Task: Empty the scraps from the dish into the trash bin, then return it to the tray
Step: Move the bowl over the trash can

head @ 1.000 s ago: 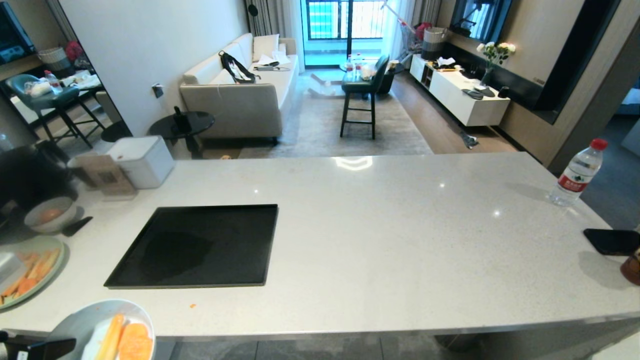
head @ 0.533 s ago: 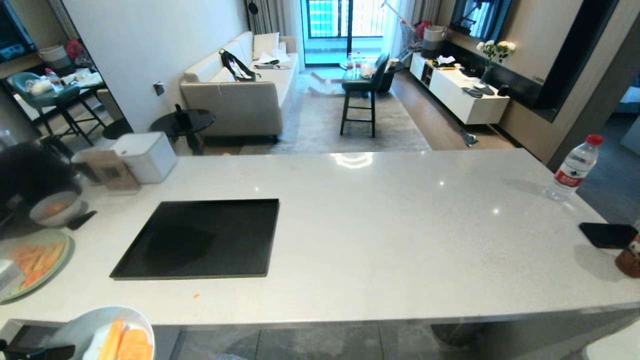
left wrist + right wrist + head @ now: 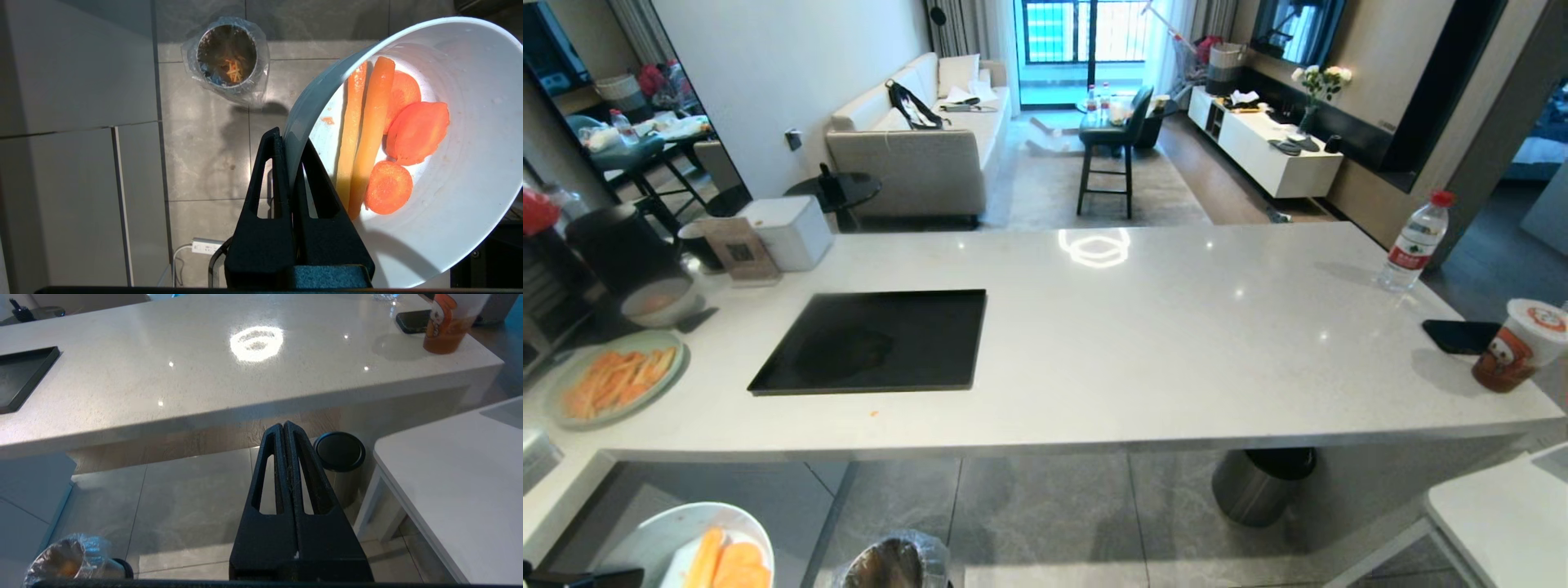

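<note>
While the left gripper [image 3: 291,141] pinched the rim of the dish [image 3: 457,171] between its two black fingers, we saw the dish held in the air above the grey tiled floor, off the near-left corner of the white counter [image 3: 1143,343]. In the head view the dish [image 3: 645,539] showed at the lower left edge, in front of the counter and higher than its top. The scraps [image 3: 384,139] lay inside the dish: two long yellowish-orange sticks side by side and three round carrot slices next to them. The trash bin [image 3: 226,57], a shiny metal cylinder with a crinkled clear liner, stood on the floor below and apart from the dish, with a few orange strips visible at its bottom; in the head view the trash bin [image 3: 894,562] sat just right of the dish. The tray [image 3: 882,341] rested flat on the left half of the counter with nothing on it. Left of the tray we noted a pale green plate [image 3: 560,412] heaped with carrot strips and a greyish bowl [image 3: 658,304]. The right gripper [image 3: 288,428] hung in the air in front of the counter with its fingers pressed together, holding nothing, above a dark bin [image 3: 339,451] on the floor.
</note>
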Robot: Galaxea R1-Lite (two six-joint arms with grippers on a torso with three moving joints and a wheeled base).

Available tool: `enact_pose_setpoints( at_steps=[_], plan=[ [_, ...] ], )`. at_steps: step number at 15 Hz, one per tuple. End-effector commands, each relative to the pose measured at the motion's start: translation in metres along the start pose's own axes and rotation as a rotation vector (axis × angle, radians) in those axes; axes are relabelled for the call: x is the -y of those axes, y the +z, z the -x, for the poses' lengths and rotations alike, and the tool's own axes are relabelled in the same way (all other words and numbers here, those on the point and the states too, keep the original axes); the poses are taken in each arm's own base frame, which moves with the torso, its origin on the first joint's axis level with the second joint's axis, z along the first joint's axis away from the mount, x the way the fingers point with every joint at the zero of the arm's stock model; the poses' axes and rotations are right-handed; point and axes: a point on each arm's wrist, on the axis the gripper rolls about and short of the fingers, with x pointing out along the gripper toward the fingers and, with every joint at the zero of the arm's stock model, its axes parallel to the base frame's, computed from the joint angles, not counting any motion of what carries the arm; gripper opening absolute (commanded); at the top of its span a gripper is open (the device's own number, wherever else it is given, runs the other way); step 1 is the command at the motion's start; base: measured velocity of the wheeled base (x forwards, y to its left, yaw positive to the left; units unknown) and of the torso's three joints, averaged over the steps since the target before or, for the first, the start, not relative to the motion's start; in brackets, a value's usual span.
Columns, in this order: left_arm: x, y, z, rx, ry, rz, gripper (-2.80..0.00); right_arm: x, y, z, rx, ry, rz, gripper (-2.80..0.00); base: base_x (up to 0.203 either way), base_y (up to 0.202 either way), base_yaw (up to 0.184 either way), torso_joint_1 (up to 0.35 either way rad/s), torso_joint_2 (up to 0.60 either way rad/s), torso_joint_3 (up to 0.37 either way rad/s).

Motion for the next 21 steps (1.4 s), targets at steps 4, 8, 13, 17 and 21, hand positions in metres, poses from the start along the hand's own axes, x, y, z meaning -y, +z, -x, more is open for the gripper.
enact_pose_setpoints(
  at_steps=[4,8,13,17,21],
  plan=[
    [0.000,-0.001,0.001,0.003,-0.001,-0.001,-2.80,0.000,0.000,0.000,0.001,0.000,-0.001,-2.80,-0.176,0.000,-0.001,-0.001,0.00,0.002],
    [0.001,-0.003,0.003,0.012,0.001,0.015,-2.80,0.000,0.000,0.000,0.001,0.000,-0.001,-2.80,0.000,0.000,0.000,0.000,0.00,0.000],
    [0.002,-0.009,0.002,0.014,-0.001,0.040,-2.80,0.000,0.000,0.000,0.001,0.000,-0.001,-2.80,0.000,0.000,0.000,0.000,0.00,0.000],
    [0.001,-0.009,0.003,0.027,0.033,0.038,-2.80,0.000,0.000,0.000,0.001,0.000,-0.001,-2.80,0.000,0.000,0.000,0.000,0.00,0.000],
    [0.000,-0.010,0.002,0.001,0.067,0.043,-2.80,0.000,0.000,0.000,0.001,0.000,-0.001,-2.80,0.000,0.000,0.000,0.000,0.00,0.000]
  ],
)
